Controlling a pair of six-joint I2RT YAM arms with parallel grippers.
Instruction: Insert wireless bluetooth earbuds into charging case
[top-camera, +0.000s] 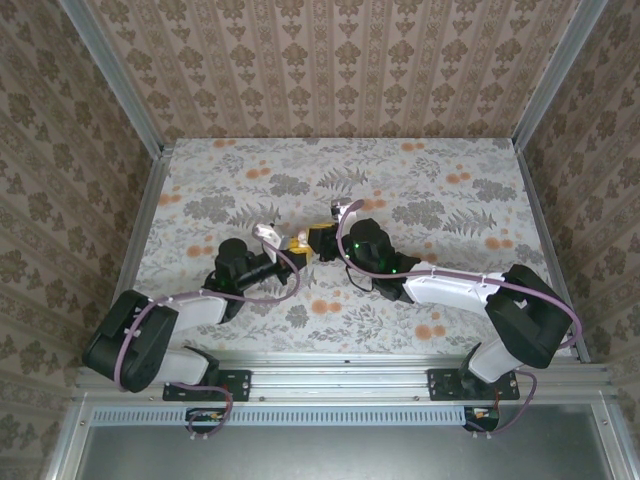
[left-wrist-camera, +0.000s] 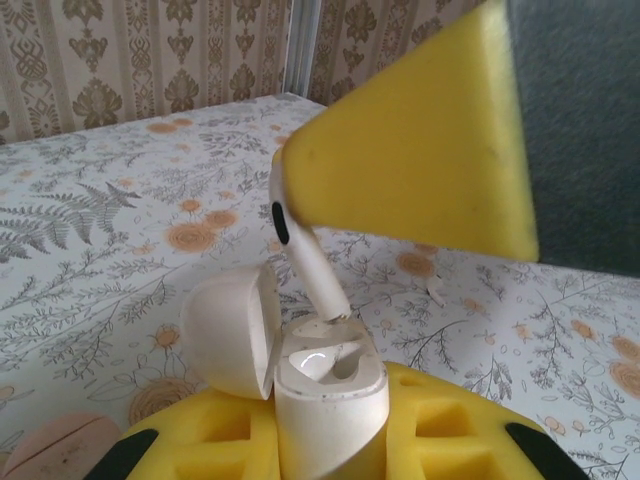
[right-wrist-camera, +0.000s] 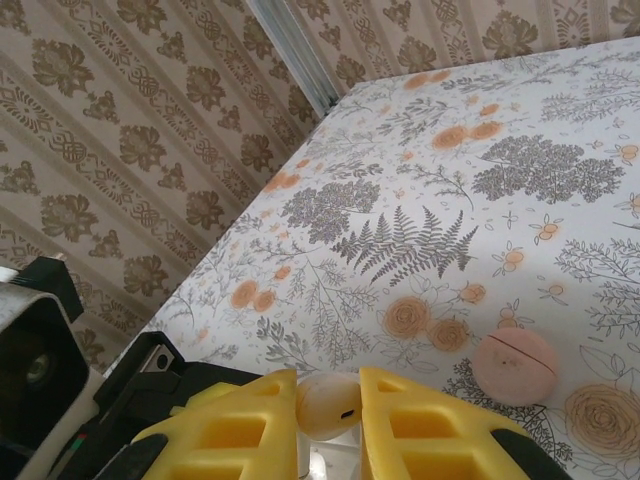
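On my left wrist camera, nearest the lens at 6 o'clock, the left gripper (left-wrist-camera: 330, 440) is pinched narrow on the white charging case (left-wrist-camera: 330, 405), with a yellow pad on each side of it. The case stands upright, and its lid (left-wrist-camera: 228, 340) is swung open toward 9 o'clock. An earbud (left-wrist-camera: 298, 245) hangs stem-down just above the open mouth. The stem tip is at the rim, but I cannot tell whether it touches. The bud's head sits against a yellow pad of the right gripper (left-wrist-camera: 330, 170), which reaches in from 2 o'clock. Something glossy and white lies in one well of the case, and I cannot tell what it is.

The right wrist camera gives me the other side of that grip. At 6 o'clock its two yellow pads are closed on the bud's rounded head, and a small dark slot on the head faces the lens. Farther out at 4 o'clock, a salmon-pink disc (right-wrist-camera: 515, 365) lies flat on the surface (right-wrist-camera: 560, 150), well apart from the gripper.

The overhead camera adds the layout. The left arm comes up from 7 o'clock and the right arm from 4 o'clock. Their tips meet near the middle of the floral surface, and the patterned wall (top-camera: 340, 70) stands beyond at 12 o'clock.
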